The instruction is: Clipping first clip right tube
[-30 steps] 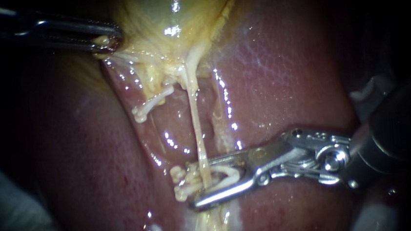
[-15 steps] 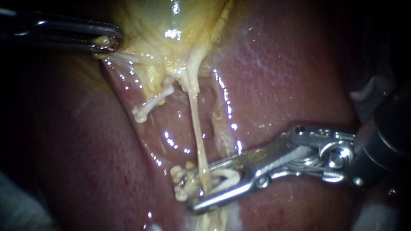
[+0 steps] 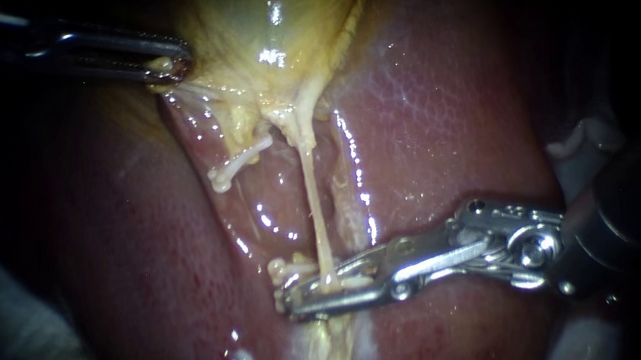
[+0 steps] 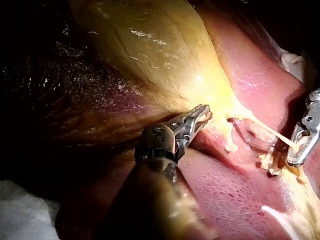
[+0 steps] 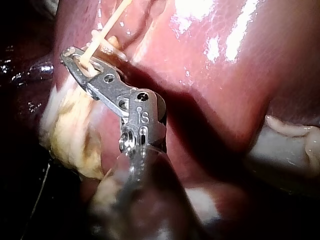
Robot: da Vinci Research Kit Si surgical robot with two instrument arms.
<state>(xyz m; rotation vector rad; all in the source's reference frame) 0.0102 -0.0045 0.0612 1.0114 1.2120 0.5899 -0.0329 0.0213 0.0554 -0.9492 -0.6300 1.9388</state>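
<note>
endoscope: left instrument (image 3: 172, 66) is seen with its end effector clamped on the gallbladder (image 3: 270, 23) edge; right tube (image 3: 313, 203) is stretched taut over the liver (image 3: 445, 117) and squeezed in the narrow end effector of the right instrument (image 3: 293, 297) | left wrist: gallbladder fold is held likewise | right wrist: right tube is pinched near the tip

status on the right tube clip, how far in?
Done: left instrument grips the gallbladder edge, holding the right tube taut over the liver. In hand: right instrument is clamped across that tube low down, something whitish, likely the clip, inside. Left: open, back off, check the clip sits; no freed clip shows yet.
</note>
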